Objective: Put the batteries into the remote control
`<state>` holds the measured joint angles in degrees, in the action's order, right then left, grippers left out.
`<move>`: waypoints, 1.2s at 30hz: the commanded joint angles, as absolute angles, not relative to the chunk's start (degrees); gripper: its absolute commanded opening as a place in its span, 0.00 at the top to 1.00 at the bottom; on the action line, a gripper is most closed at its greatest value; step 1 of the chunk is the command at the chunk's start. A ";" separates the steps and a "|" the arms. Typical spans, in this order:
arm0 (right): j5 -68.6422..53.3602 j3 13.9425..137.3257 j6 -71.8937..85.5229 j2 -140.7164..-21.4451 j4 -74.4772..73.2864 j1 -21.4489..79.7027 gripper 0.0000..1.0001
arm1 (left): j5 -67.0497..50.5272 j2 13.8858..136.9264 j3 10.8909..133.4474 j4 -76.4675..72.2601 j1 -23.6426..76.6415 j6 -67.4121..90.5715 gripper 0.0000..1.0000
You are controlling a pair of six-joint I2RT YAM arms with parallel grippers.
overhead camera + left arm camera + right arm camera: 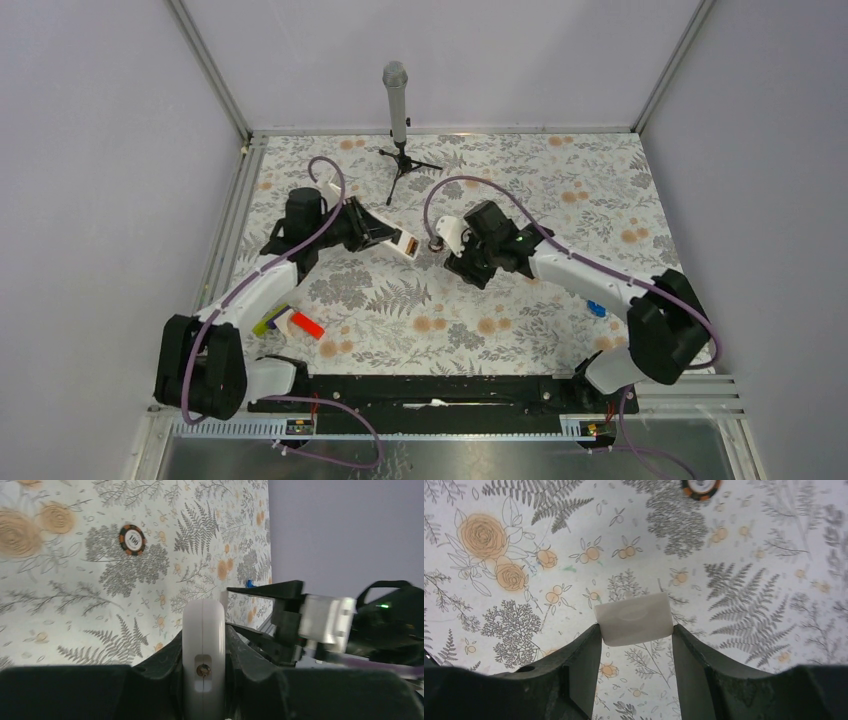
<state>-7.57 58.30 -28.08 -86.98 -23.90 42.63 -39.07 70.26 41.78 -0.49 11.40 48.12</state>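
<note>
- Remote [400, 242]: slim and white, orange-red at its outer end, held in the air, clamped edge-on in the left gripper [380, 231].
- Batteries: cannot be made out.

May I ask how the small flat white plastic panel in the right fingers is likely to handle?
The small flat white plastic panel looks unbent, so probably stiff. Small and flat, likely very light. Its smooth edges may slip between the right fingers.
</note>
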 commanded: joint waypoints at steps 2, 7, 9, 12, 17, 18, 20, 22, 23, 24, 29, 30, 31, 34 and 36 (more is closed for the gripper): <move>-7.86 60.43 -24.72 -80.00 -23.16 40.54 0.54 | -36.10 75.74 43.75 -15.20 16.75 51.96 1.00; -8.12 65.03 -22.83 -78.68 -26.43 39.05 0.52 | -35.46 81.25 49.39 -16.43 21.04 52.12 1.00; -8.52 67.54 -21.91 -79.52 -27.95 38.72 0.52 | -35.52 83.36 51.00 -16.08 22.02 52.08 1.00; -8.81 70.53 -21.24 -81.28 -30.07 38.67 0.52 | -36.15 86.36 52.38 -16.06 23.28 52.85 1.00; -9.40 72.97 -21.44 -84.14 -31.34 38.54 0.52 | -37.63 89.43 53.48 -17.39 24.38 53.87 1.00; -10.09 73.44 -21.45 -84.62 -31.54 38.56 0.51 | -38.22 89.95 53.73 -17.74 24.49 53.88 1.00; -11.20 74.09 -21.38 -85.59 -32.07 38.58 0.51 | -39.02 90.79 54.17 -18.17 24.60 53.88 1.00; -11.54 74.64 -21.36 -86.57 -32.49 38.57 0.51 | -40.07 91.60 54.67 -18.72 24.69 53.87 1.00; -11.73 74.76 -21.43 -87.01 -32.68 38.55 0.51 | -40.60 91.93 54.85 -18.84 24.70 53.87 1.00; -11.85 74.92 -21.44 -87.51 -32.72 38.57 0.51 | -41.18 92.11 55.09 -18.96 24.69 53.88 1.00; -13.96 76.23 -21.20 -89.59 -33.05 38.57 0.51 | -44.19 92.82 55.19 -20.58 24.76 53.53 1.00; -14.31 76.44 -21.03 -90.10 -33.06 38.55 0.51 | -45.06 92.89 55.19 -20.83 24.78 53.46 1.00; -14.47 76.72 -20.97 -90.45 -33.05 38.54 0.51 | -45.32 92.93 55.15 -21.17 24.72 53.34 1.00; -14.18 77.27 -20.92 -91.16 -33.13 38.57 0.51 | -46.24 92.55 54.68 -22.32 24.79 52.90 1.00; -13.85 77.50 -20.77 -91.48 -33.10 38.53 0.51 | -46.23 92.34 54.47 -22.32 24.79 52.44 1.00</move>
<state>-12.67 74.87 -21.56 -90.78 -32.77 38.85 -42.70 92.82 52.80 -16.64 24.51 53.47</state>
